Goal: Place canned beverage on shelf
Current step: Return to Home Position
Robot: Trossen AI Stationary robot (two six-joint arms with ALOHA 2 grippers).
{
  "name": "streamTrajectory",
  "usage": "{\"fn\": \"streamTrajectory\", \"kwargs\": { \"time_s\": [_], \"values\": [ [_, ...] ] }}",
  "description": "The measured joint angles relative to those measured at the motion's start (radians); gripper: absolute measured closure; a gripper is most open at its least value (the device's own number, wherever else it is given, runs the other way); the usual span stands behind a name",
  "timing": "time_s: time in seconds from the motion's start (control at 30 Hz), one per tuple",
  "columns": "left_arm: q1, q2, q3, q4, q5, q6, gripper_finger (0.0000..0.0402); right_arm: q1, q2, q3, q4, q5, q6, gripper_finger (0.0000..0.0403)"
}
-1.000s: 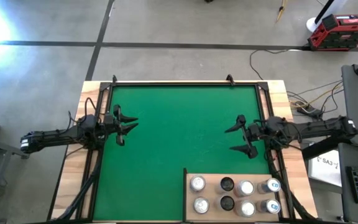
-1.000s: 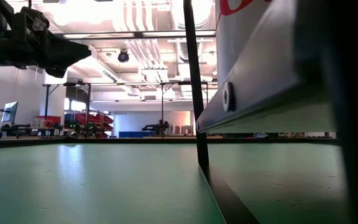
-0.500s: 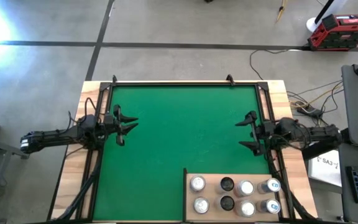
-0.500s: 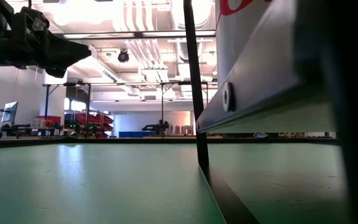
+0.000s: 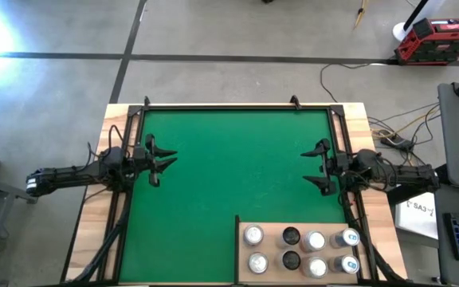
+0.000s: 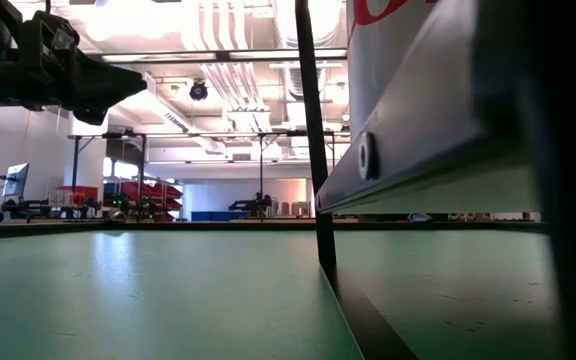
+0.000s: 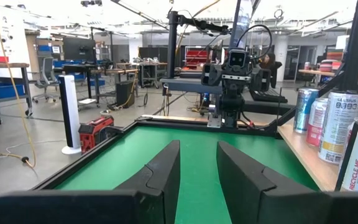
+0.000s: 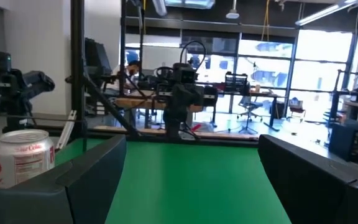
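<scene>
Plywood shelf (image 5: 272, 249) with eight cans (image 5: 315, 240), in the green mat's (image 5: 229, 159) corner on the right arm's side.
Apart from it, the right tool (image 5: 317, 166) hangs at the mat's right edge, spread wide and empty; the left tool (image 5: 164, 162) waits opposite, mostly closed and empty.

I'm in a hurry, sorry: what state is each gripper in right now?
Left gripper: mostly closed, empty, at the left edge of the mat.
Right gripper: open, empty, at the mat's right edge.
</scene>
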Motion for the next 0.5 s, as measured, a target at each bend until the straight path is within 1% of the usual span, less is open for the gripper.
{"fn": "streamTrajectory", "kwargs": {
  "time_s": [0.5],
  "values": [
    [0.0,0.0,0.0,0.0,0.0,0.0,0.0313,0.0,0.035,0.0,-0.003,-0.001,0.003,0.0046]
  ]
}}
